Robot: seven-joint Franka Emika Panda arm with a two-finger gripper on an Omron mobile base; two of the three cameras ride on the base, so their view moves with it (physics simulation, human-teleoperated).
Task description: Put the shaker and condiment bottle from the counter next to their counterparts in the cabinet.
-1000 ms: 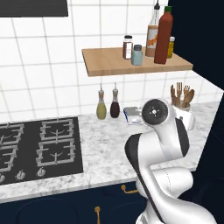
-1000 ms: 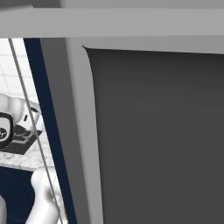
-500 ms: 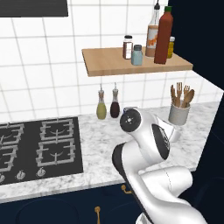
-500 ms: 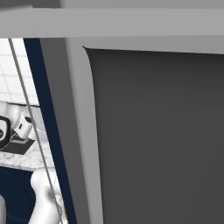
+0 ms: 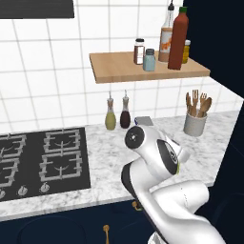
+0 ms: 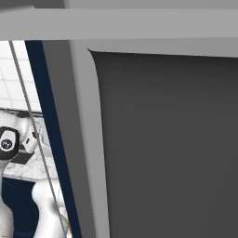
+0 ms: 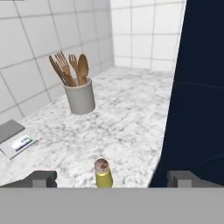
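Simulated kitchen, midway through a tidy-up. On the wall shelf (image 5: 119, 74), left to right: brown-and-white shaker (image 5: 139, 51), pale blue shaker (image 5: 149, 60), clear bottle with an orange label (image 5: 166, 35), then the red condiment bottle (image 5: 178, 33) standing just beside it, with a small yellow item partly hidden behind. Condiment half of the job apparently done.

Below, on the marble table (image 7: 131, 113), left to right in the hand view: a small flat scale (image 7: 15, 142) at the edge, a grey crock of wooden utensils (image 7: 79, 94) near the tiled wall, and the yellow-green shaker (image 7: 103, 173) upright close to the table's front edge, beside the dark navy panel (image 7: 199, 87).

Pincer (image 7: 112, 179) spread wide, empty, tips flanking the shaker with room on both sides. Best handled by descending straight, centring on the body below the silver cap, and closing gently; a skewed approach likely to tip so small a piece off the edge.
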